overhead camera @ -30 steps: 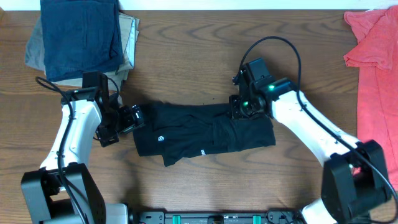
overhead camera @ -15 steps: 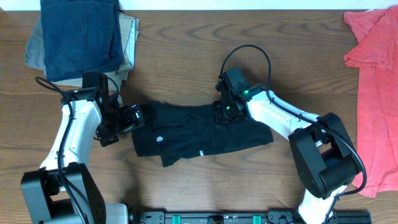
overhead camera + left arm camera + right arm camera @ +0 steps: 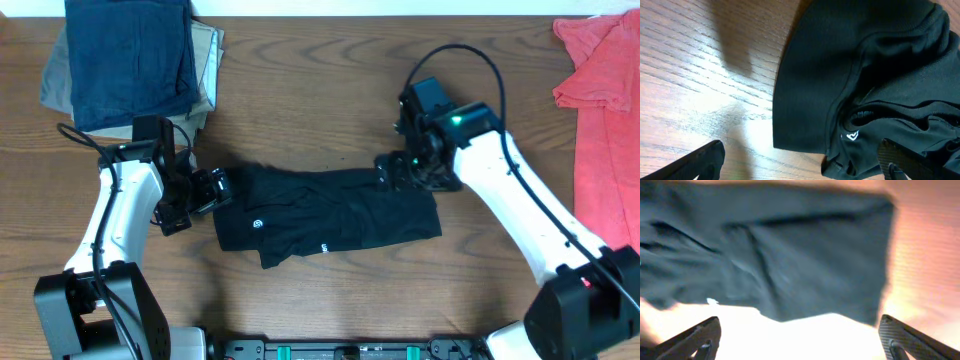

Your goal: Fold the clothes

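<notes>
- Overhead view: large black soft-fabric shirt (image 3: 325, 212) lies central, a partly folded band.
- Left gripper (image 3: 208, 189) at its left end, right gripper (image 3: 392, 172) at its far right edge; both jaws apart.
- Judged step: between folds; next, clamp an end and fold it across.

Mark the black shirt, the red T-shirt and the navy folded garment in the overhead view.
black shirt (image 3: 330, 212), overhead view, middle of its folded body.
red T-shirt (image 3: 605, 130), overhead view, its body below the sleeve.
navy folded garment (image 3: 135, 60), overhead view, middle of its top face.
</notes>
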{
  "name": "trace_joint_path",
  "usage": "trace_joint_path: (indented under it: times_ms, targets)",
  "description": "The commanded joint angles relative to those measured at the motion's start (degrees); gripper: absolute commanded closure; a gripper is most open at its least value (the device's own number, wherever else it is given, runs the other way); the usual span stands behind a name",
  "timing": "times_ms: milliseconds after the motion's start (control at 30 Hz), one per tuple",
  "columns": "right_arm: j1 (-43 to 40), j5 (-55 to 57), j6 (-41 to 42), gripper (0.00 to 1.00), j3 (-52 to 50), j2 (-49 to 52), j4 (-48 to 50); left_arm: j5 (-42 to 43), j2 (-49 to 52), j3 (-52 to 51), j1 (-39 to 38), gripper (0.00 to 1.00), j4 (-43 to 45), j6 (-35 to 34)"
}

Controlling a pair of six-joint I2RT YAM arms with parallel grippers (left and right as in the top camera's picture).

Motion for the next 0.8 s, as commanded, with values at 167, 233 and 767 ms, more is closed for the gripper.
trace_joint_path:
  times_ms: [167,233,767]
  targets:
    - [-1.3,5.3,1.9,0.71,-10.0,1.0,6.1,0.5,0.0,-0.4,0.1,0.02,-0.2,0.5]
    - [-1.3,5.3,3.9,0.83,-13.8,1.0,9.9,0.5,0.0,-0.4,0.1,0.02,-0.2,0.5]
    - [-3.5,3.2,8.5,0.99,-25.8,1.3,20.7,0.5,0.0,-0.4,0.1,0.02,-0.4,0.5]
